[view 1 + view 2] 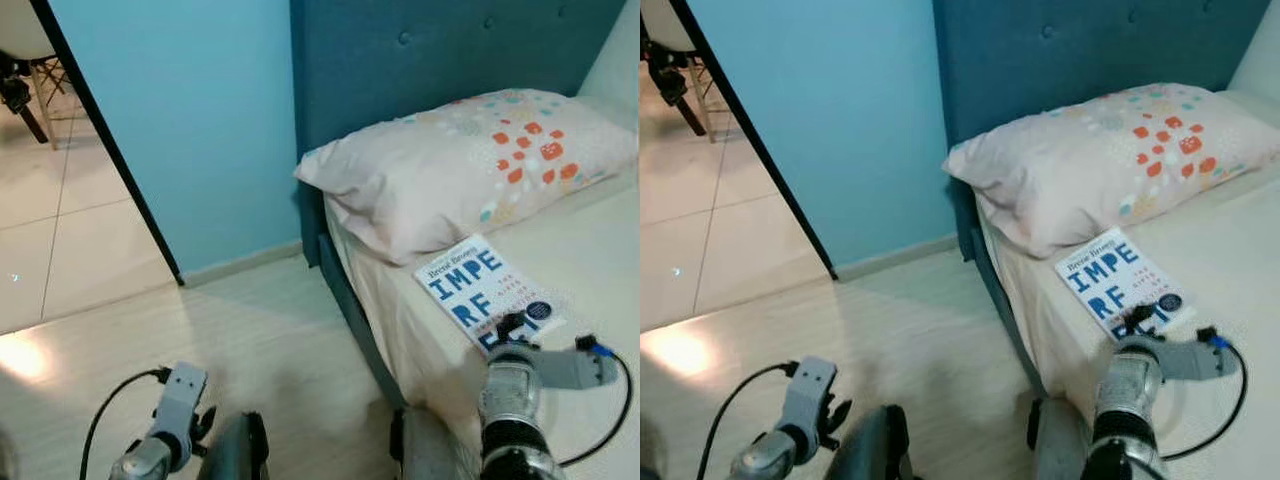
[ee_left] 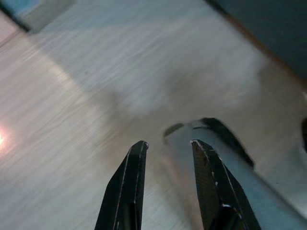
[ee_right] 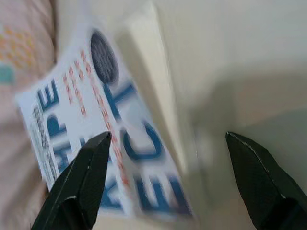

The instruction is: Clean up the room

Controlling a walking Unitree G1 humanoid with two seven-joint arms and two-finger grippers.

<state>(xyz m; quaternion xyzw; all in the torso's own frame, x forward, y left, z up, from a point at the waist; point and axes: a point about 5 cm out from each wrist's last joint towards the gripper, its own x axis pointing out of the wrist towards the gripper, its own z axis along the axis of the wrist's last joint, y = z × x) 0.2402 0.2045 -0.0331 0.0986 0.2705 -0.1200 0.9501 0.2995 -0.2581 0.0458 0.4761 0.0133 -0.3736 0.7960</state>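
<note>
Right end effector [image 3: 168, 187] sits low over the bed [image 1: 600, 260], near its floor-side edge, fingers [image 3: 81, 182] spread wide with nothing between them. One finger lies over the book's cover, the other over bare sheet beyond the book's page edge. From the head camera, the silver right wrist [image 1: 512, 395] covers the book's near end, with a black cable [image 1: 610, 400] looping off it.

Book [image 1: 478, 290]: white cover, large blue letters "IMPE / RF", a dark round seal near one long edge. It lies flat on the cream sheet, face up, slightly askew, close to the bed's floor-side edge. Its far end sits just beside the pillow's front edge; whether they touch cannot be told.

Pillow [image 1: 460, 170]: pale pink with orange and teal patches, at the head of the bed against the blue tufted headboard [image 1: 450, 50], one corner overhanging the bed's side edge.

Left end effector [image 2: 168, 187] hangs low over the pale wood floor [image 1: 250, 330], fingers [image 2: 127, 187] slightly apart, holding nothing; part of the robot's body lies beyond them.

Blue wall [image 1: 190, 120] stands beside the headboard. A dark door frame [image 1: 110, 150] divides it from a tiled floor [image 1: 60, 220] where chair legs [image 1: 45, 85] stand.
</note>
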